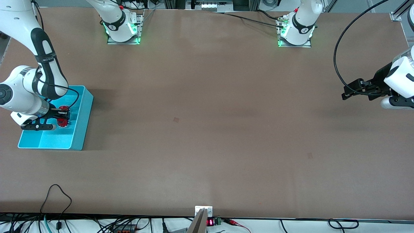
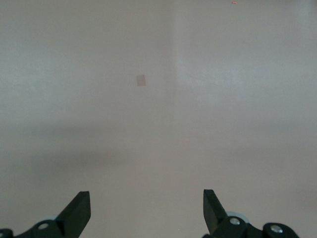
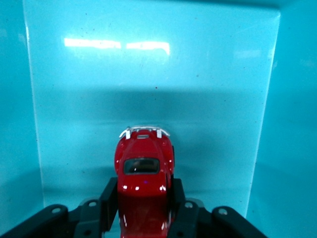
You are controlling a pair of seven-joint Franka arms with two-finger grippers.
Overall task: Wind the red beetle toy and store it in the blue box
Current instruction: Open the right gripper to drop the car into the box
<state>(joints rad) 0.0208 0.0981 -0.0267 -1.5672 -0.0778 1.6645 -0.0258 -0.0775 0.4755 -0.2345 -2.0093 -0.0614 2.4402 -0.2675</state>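
While the left gripper (image 2: 146,210) waits spread wide, the right gripper (image 3: 143,198) pinches the red beetle toy (image 3: 143,171) inside the blue box (image 1: 82,123).

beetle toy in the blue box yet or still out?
In. The red beetle toy sits between the right gripper's fingers, with the blue box's floor and walls all around it; whether it touches the floor, cannot tell.

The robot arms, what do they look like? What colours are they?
Both arms are glossy white with black joint bands. The right arm carries a thin black cable, the left arm a long looping one. Each tool, right and left, is black. Green lights glow at both bases.
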